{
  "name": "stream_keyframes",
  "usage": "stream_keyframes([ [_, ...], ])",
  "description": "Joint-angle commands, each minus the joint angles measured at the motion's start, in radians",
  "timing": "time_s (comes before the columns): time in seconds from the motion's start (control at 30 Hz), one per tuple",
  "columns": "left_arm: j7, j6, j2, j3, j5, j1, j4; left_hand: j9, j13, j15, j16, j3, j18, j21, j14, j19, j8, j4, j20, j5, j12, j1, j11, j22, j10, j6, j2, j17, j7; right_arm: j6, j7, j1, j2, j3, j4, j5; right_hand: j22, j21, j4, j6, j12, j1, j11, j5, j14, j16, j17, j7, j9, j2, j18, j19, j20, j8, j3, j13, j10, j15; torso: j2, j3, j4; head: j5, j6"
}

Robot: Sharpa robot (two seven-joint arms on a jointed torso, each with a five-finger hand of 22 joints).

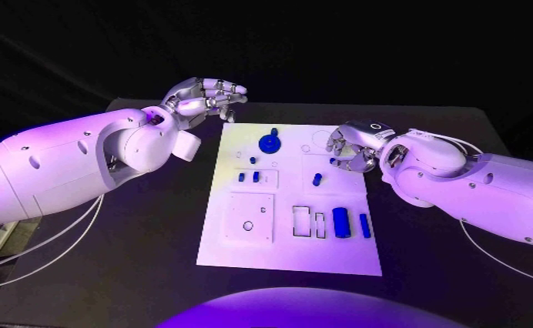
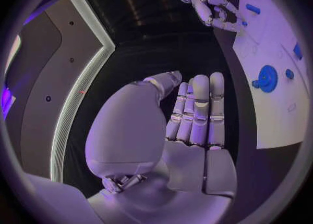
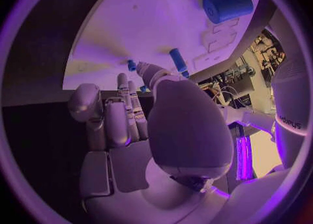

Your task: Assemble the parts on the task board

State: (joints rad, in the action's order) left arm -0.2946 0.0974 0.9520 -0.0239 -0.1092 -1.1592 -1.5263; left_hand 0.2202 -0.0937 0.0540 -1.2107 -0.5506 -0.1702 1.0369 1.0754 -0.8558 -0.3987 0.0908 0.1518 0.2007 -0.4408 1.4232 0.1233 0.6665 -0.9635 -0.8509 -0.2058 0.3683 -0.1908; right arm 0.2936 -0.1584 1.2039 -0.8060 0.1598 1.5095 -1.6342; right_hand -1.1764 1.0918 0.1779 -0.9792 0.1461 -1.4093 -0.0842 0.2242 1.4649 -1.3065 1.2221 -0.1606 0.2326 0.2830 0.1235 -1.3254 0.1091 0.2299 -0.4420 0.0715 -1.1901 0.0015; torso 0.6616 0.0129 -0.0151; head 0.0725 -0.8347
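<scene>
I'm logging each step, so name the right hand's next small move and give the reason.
Probably lower the right hand a little onto the small blue peg next to it on the task board and pinch it. That hand hovers at the board's right edge holding nothing, its fingertips closest to that peg, and the left hand is off the far corner.

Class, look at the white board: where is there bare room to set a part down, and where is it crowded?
The task board is bare along its near strip, below the square plate outline and the blue cylinder. The middle, around the small blue pegs, is crowded. The right hand hangs over the far right edge; the left hand is off the far left corner.
</scene>
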Motion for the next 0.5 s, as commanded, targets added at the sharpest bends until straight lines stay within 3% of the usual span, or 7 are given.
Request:
stream_keyframes([
  [0.03, -0.022, -0.025, 0.000, 0.000, 0.027, 0.000, -0.004, 0.001, -0.001, -0.004, 0.004, 0.001, -0.015, -0.007, 0.001, 0.002, -0.002, -0.002, -0.002, 0.004, -0.006, -0.008, 0.001, -0.002, -0.001, 0.005, 0.000, -0.002, 0.002, -0.013, -0.031, -0.006, 0.008, 0.000, -0.009, -0.039, -0.006, 0.007, -0.003, -0.007, -0.006, 0.004, -0.006, -0.005, 0.059, -0.007, 0.004, -0.003, 0.002, -0.003, -0.018, -0.007, -0.001, -0.005, -0.010, 0.001, -0.002, 0.005, 0.000, 0.0000, 0.0005, 0.002, -0.003],
  [0.27, -0.016, -0.029, 0.000, 0.000, 0.023, 0.000, -0.004, -0.001, -0.002, -0.003, 0.006, 0.002, -0.015, -0.009, 0.002, 0.001, 0.001, -0.002, -0.002, 0.004, -0.007, -0.011, 0.002, -0.004, 0.002, 0.012, 0.000, -0.003, 0.000, -0.024, -0.030, -0.014, 0.025, 0.000, -0.021, -0.037, -0.031, 0.034, -0.007, -0.016, -0.004, -0.005, -0.003, -0.005, 0.057, -0.027, 0.014, 0.000, 0.006, -0.010, -0.022, -0.014, -0.001, -0.001, -0.036, 0.003, -0.014, 0.004, -0.001, -0.0002, -0.0020, 0.004, -0.009],
  [0.5, -0.007, -0.035, 0.000, 0.000, 0.015, 0.000, -0.004, -0.003, -0.002, -0.001, 0.007, 0.004, -0.014, -0.013, 0.003, -0.001, 0.008, -0.004, -0.001, 0.004, -0.008, -0.015, 0.007, -0.007, 0.012, 0.027, 0.000, -0.005, -0.007, -0.040, -0.033, -0.024, 0.029, 0.000, -0.027, -0.035, -0.101, 0.116, -0.012, -0.028, 0.010, -0.004, 0.006, -0.006, 0.055, -0.038, 0.013, 0.007, 0.013, -0.013, -0.038, -0.053, -0.005, 0.004, -0.058, 0.013, -0.042, -0.002, -0.001, 0.0004, -0.0007, 0.005, -0.012],
])
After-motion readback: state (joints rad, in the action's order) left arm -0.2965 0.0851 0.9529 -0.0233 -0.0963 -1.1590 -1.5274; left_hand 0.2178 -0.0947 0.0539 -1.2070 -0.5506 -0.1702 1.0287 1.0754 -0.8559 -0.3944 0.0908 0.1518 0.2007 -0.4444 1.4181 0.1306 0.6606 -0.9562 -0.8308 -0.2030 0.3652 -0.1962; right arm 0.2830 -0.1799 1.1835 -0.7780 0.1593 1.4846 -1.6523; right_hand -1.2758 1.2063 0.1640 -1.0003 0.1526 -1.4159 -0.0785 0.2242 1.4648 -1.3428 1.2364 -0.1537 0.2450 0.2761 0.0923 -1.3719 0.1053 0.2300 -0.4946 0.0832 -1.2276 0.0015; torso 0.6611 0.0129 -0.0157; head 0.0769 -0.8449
